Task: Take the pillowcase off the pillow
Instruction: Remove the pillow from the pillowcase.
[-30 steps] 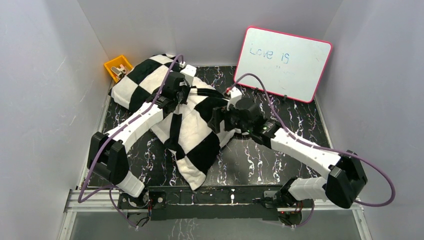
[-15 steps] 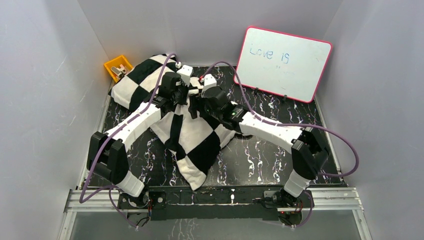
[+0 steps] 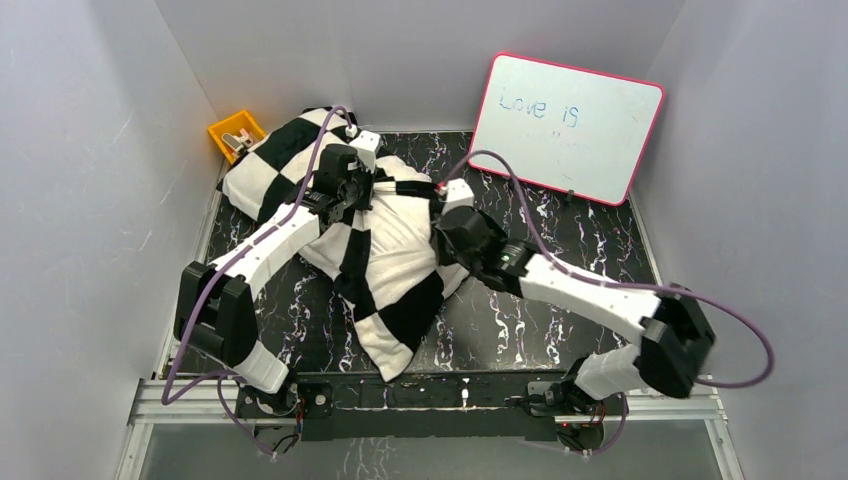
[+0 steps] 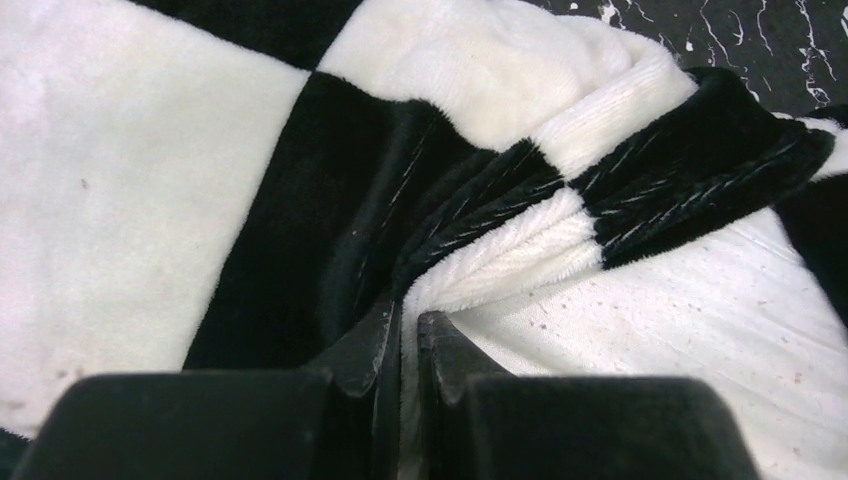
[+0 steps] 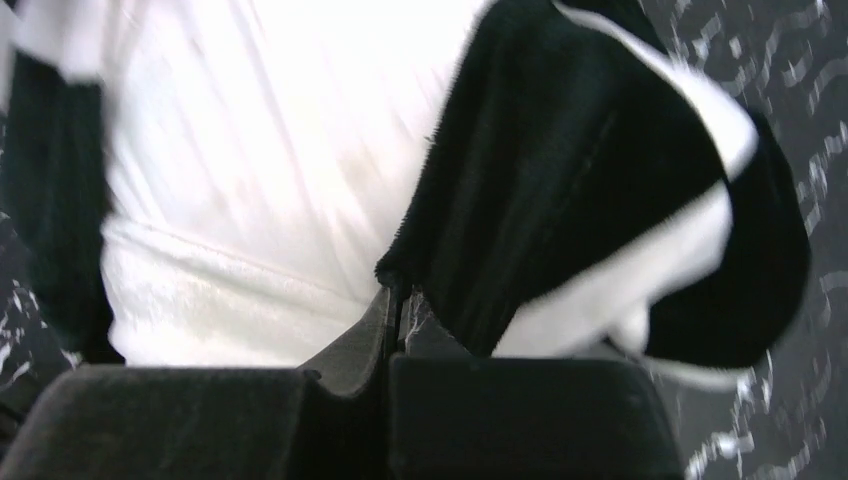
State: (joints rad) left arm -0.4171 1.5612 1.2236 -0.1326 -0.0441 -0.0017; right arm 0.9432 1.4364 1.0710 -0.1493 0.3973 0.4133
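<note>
The black-and-white checkered pillowcase (image 3: 385, 300) lies bulging from the back left corner to the table's front middle. My left gripper (image 3: 365, 190) is shut on a bunched fold of it, and plush white cloth runs between the jaws (image 4: 402, 325). My right gripper (image 3: 438, 235) sits at the cover's right side, shut on a black edge of the cloth (image 5: 398, 300); that view is motion-blurred. A smoother plain white surface (image 4: 700, 330) shows beside the folds. I cannot tell whether it is the pillow or the cover's lining. Otherwise the pillow is hidden inside the cover.
A pink-framed whiteboard (image 3: 565, 125) with writing leans at the back right. An orange bin (image 3: 236, 133) stands in the back left corner behind the bundle. Grey walls close in three sides. Black marbled table (image 3: 540, 330) shows to the right of the cloth.
My right gripper stood open, swung in beside the left gripper, then drew back to the right and shut on the cover's right edge. The left gripper kept its hold.
</note>
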